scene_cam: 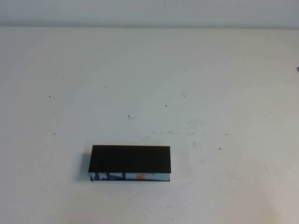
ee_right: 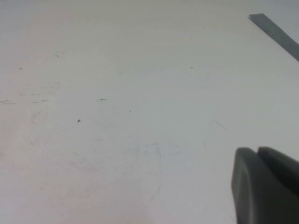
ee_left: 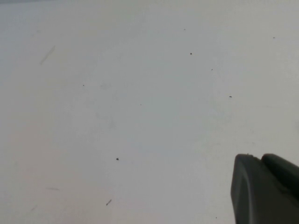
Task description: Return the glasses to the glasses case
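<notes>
The glasses case (scene_cam: 131, 162) lies on the white table near the front, left of centre, its black lid closed and its blue, white and orange front side facing me. The glasses are not in view. Neither arm shows in the high view. My left gripper (ee_left: 258, 157) is shut and empty over bare table in the left wrist view. My right gripper (ee_right: 256, 150) is shut and empty over bare table in the right wrist view. The case shows in neither wrist view.
The white table (scene_cam: 154, 84) carries small dark specks and faint scuffs. Its far edge meets a pale wall at the back. A grey strip (ee_right: 275, 33) shows at the table's edge in the right wrist view.
</notes>
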